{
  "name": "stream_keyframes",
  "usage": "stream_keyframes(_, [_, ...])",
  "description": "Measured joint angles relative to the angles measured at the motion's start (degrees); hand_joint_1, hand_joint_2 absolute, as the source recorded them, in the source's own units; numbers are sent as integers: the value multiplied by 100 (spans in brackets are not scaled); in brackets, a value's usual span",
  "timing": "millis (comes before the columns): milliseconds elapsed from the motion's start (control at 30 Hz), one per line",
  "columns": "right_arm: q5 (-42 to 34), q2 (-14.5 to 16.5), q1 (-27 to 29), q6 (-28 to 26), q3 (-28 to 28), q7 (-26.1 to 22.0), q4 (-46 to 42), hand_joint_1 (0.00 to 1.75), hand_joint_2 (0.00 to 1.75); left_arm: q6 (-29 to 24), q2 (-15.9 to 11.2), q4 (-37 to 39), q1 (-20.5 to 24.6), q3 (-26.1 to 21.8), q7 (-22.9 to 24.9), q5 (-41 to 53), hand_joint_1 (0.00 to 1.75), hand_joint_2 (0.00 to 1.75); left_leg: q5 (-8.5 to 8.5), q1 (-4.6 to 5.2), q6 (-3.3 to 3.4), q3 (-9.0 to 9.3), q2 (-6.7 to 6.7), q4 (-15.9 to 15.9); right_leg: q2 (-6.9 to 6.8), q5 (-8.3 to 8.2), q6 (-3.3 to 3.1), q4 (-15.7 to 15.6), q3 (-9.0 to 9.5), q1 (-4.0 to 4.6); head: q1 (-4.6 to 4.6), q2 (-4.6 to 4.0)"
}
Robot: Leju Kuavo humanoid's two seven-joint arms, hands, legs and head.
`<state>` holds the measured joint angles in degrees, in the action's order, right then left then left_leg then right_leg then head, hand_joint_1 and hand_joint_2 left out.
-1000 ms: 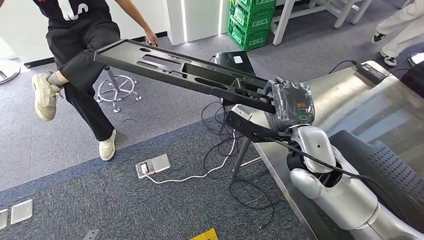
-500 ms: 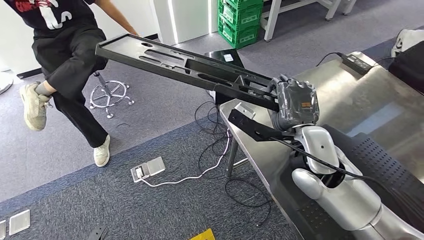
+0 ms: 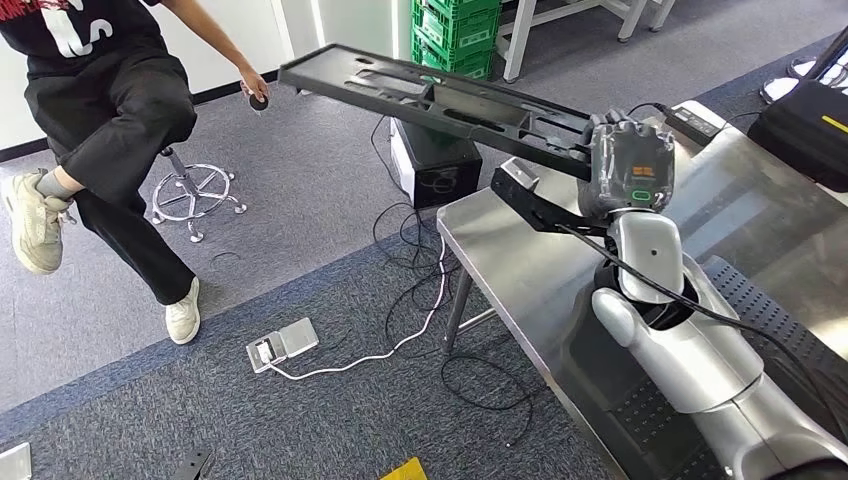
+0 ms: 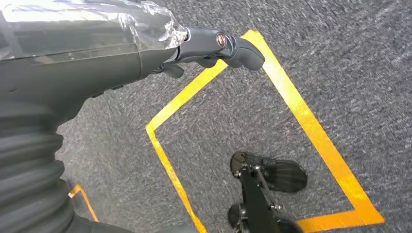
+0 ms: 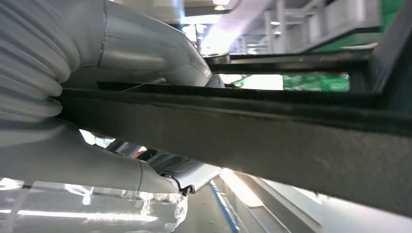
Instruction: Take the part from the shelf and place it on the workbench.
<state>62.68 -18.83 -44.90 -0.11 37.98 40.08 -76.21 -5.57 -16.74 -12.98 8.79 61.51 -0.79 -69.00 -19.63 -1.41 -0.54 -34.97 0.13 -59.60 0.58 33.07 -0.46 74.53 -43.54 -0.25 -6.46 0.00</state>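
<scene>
- The part [image 3: 440, 98], a long black slotted panel, is up in the air, gripped at one end by the right hand [image 3: 628, 165]; the rest juts out over the carpet toward a seated person [image 3: 95, 120].
- In the right wrist view the part's dark edge [image 5: 233, 116] runs between the thumb and the fingers [image 5: 145, 48], so the grasp looks firm but sits far off the middle.
- With that long overhang, my read is that any quick wrist turn would swing the far tip wide; slow and steady is the way.
- The steel tabletop [image 3: 520, 270] lies just under the held end, with a power brick [image 3: 690, 118] and a black case [image 3: 800, 125] at its far side.
- To land it well, swing the free end in over the tabletop, level the part, lower it flat, and only then let go.
- Mind the person's outstretched hand [image 3: 255, 90], near the far tip.
- The left hand [image 4: 214, 46] hangs over floor marked with yellow tape [image 4: 291, 107], fingers apart, holding nothing.
</scene>
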Motion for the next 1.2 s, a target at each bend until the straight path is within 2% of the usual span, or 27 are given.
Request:
stream_keyframes(33, [-13, -1, 0, -23, -44, 2, 59, 175, 175, 5, 0, 0, -1, 0, 0, 4, 0, 175, -7, 3, 2, 6, 18, -3, -4, -7, -2, 135, -81, -4, -34, 0])
stream_keyframes(67, [-27, -2, -2, -43, -78, 4, 103, 175, 175, 11, 0, 0, -2, 0, 0, 6, 0, 175, -17, 6, 2, 16, 36, -5, -7, -117, -14, 53, -58, -5, -72, 0])
stream_keyframes(133, [-34, -4, -12, -67, -142, 3, 159, 175, 175, 21, 1, -1, -3, 0, 0, 8, 0, 175, -50, 11, -13, 58, 69, -9, -59, -527, -70, -675, 269, 16, -145, 0])
stream_keyframes(200, [-14, -4, -34, -62, -201, 0, 197, 175, 175, 26, 3, -1, -6, 0, 0, 9, 0, 175, -75, 27, -51, 85, 96, -3, -161, -756, -139, -1330, 581, 80, -181, 0])
stream_keyframes(267, [12, -3, -52, -46, -255, -1, 239, 175, 175, 27, 6, -1, -18, 0, 0, 10, 0, 175, -76, 40, -106, 87, 129, 16, -182, -747, -183, -1484, 644, 135, -191, 0])
stream_keyframes(367, [59, -1, -64, 0, -342, 1, 294, 175, 175, 33, 8, -1, -23, -1, 0, 14, 0, 175, -166, 36, -190, 93, 134, -49, -124, -773, -244, -1584, 686, 100, -184, 0])
stream_keyframes(400, [75, 1, -70, 18, -372, 1, 309, 175, 175, 37, 8, -1, -20, -2, 0, 16, 0, 175, -289, 31, -208, 25, 107, -231, -113, -783, -268, -1615, 710, 82, -165, 0])
stream_keyframes(433, [84, 3, -74, 33, -396, 1, 327, 175, 175, 40, 8, -1, -22, -2, 0, 18, 0, 175, -461, 26, -221, -111, 77, -544, -96, -784, -285, -1628, 726, 77, -138, 0])
stream_keyframes(500, [82, 3, -72, 55, -422, 1, 371, 175, 175, 51, 8, -1, -40, -2, 0, 24, 0, 175, -783, 27, -245, -487, 45, -1315, -43, -775, -314, -1617, 732, 83, -79, 0])
stream_keyframes(533, [77, 3, -65, 68, -426, 1, 391, 175, 175, 56, 9, -1, -54, -2, -1, 27, 0, 175, -830, 28, -255, -627, 39, -1568, -7, -769, -321, -1607, 733, 85, -57, 0])
stream_keyframes(567, [77, 3, -60, 87, -436, 1, 407, 175, 175, 60, 9, -1, -66, -2, -1, 29, 0, 175, -758, 27, -260, -667, 36, -1604, 33, -761, -324, -1593, 735, 84, -37, 0])
stream_keyframes(600, [81, 3, -58, 112, -452, 0, 419, 175, 175, 63, 9, -1, -75, -2, -2, 30, 0, 175, -579, 25, -259, -604, 31, -1418, 76, -750, -323, -1575, 740, 81, -13, 0])
stream_keyframes(667, [96, 2, -56, 155, -493, -1, 434, 175, 175, 63, 8, 1, -83, -2, -2, 30, 0, 175, -139, 16, -233, -292, -40, -664, 153, -717, -299, -1534, 747, 75, 44, 0])
stream_keyframes(700, [100, 1, -58, 167, -508, -1, 441, 175, 175, 63, 8, 1, -84, -3, -2, 30, 0, 175, -18, 15, -211, -161, -88, -335, 189, -704, -279, -1507, 734, 77, 67, 0])
stream_keyframes(733, [102, -1, -57, 173, -517, 0, 448, 175, 175, 64, 8, 2, -85, -3, -3, 29, 0, 175, 28, 21, -189, -89, -127, -141, 218, -700, -254, -1490, 715, 76, 79, 0])
stream_keyframes(833, [122, -14, -39, 199, -547, 1, 464, 175, 175, 66, 13, 1, -81, -4, -2, 28, 0, 175, 16, 32, -112, -59, -101, -34, 274, -704, -177, -1474, 672, 60, 88, 0])
stream_keyframes(900, [170, -46, -22, 248, -605, -2, 466, 175, 175, 66, 20, 0, -78, -5, 1, 26, 0, 175, 44, 12, -42, -29, -55, 15, 191, -593, -114, -1325, 617, 54, 72, 0])
stream_keyframes(933, [207, -68, -15, 289, -643, -3, 466, 175, 175, 66, 24, 0, -83, -6, 2, 25, 0, 175, 54, 2, -14, -17, -35, 38, 118, -445, -77, -1074, 507, 45, 43, 0])
stream_keyframes(1000, [280, -111, 10, 386, -717, -2, 467, 175, 175, 65, 24, 0, -102, -7, 2, 28, 0, 175, 54, 5, 13, -15, -3, 41, 21, -102, -15, -337, 159, 12, -38, 0])
stream_keyframes(1033, [306, -139, 30, 446, -756, -1, 468, 175, 175, 65, 24, 0, -109, -7, 2, 35, 0, 175, 51, 6, 14, -15, 15, 38, 5, 1, 7, -14, -3, -7, -70, 0])
stream_keyframes(1067, [320, -170, 48, 501, -794, -1, 468, 175, 175, 66, 25, -1, -112, -7, 2, 44, 0, 175, 46, 6, 13, -11, 32, 36, -1, -8, 20, 112, -72, -23, -98, 0])
stream_keyframes(1100, [328, -205, 60, 554, -834, 0, 468, 175, 175, 66, 27, -1, -113, -7, 2, 54, 0, 175, 39, 5, 10, -4, 46, 33, -7, -112, 27, 36, -42, -36, -128, 0])
stream_keyframes(1167, [346, -282, 71, 647, -915, 0, 462, 175, 175, 67, 32, -1, -113, -7, 2, 68, 0, 175, 13, 5, -17, 28, 76, 31, -71, -496, 17, -727, 329, -44, -194, 0])
stream_keyframes(1200, [365, -317, 81, 688, -957, -1, 451, 175, 175, 67, 34, 0, -114, -7, 2, 71, 0, 175, 2, 13, -38, 42, 89, 30, -114, -629, 4, -1104, 515, -24, -219, 0])
